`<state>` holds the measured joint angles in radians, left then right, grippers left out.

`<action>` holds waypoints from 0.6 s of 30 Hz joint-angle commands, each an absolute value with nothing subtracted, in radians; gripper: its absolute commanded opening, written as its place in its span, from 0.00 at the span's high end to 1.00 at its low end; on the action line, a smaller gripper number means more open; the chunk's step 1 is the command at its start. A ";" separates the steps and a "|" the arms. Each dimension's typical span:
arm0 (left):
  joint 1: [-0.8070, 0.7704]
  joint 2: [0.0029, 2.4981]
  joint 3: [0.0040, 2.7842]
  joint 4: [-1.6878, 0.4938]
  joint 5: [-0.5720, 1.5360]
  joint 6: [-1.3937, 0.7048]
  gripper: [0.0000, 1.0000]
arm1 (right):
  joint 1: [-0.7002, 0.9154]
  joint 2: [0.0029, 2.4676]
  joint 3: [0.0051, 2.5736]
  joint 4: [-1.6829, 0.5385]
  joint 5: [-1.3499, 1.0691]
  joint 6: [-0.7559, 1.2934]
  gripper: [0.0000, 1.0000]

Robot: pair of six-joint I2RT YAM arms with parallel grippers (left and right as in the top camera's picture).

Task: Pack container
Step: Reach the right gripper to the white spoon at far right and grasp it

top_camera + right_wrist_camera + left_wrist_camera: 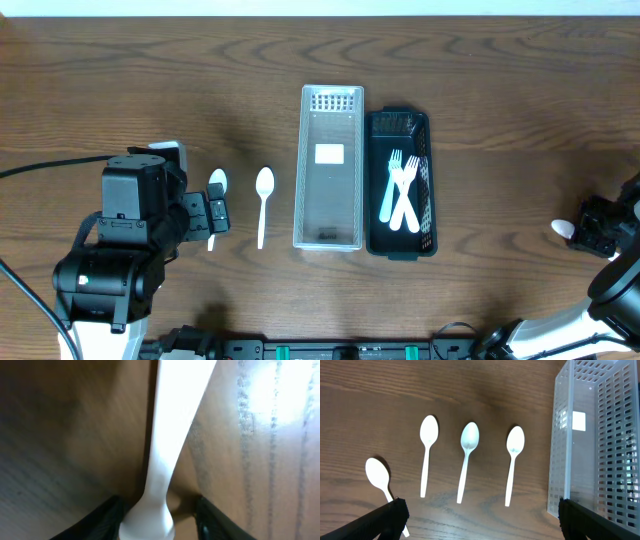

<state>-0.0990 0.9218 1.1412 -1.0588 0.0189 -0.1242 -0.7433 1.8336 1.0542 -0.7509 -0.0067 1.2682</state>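
The clear slotted container [331,168] stands mid-table, empty, and its wall shows in the left wrist view [592,445]. Beside it, the black container [400,184] holds three white forks [401,190]. Several white spoons lie left of the clear container, two showing in the overhead view [264,200] and more in the left wrist view [467,457]. My left gripper [480,520] is open and empty, hovering over the spoon handles. My right gripper [159,515] sits at the table's right edge. Its jaws are close around a white utensil [167,435], whose end shows in the overhead view [563,229].
The left arm's body [125,250] covers the leftmost spoons from above. The right arm [615,255] is partly out of frame at the right edge. Bare wood lies around both containers.
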 commanded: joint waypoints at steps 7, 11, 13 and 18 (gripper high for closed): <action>-0.095 0.920 1.161 -1.061 0.010 -0.126 0.02 | -0.752 1.882 1.010 -0.751 0.026 1.202 0.43; -0.095 0.920 1.161 -1.062 0.010 -0.126 0.02 | -0.747 1.882 1.010 -0.731 0.026 1.170 0.28; -0.095 0.920 1.161 -1.061 0.011 -0.128 0.02 | -0.742 1.882 1.010 -0.722 0.027 1.153 0.32; -0.095 0.920 1.161 -1.062 0.011 -0.133 0.02 | -0.722 1.882 1.010 -0.717 0.026 1.155 0.38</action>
<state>-0.0990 0.9218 1.1412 -1.0588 0.0189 -0.1276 -0.7395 1.8313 1.0515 -0.7418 0.0032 1.1774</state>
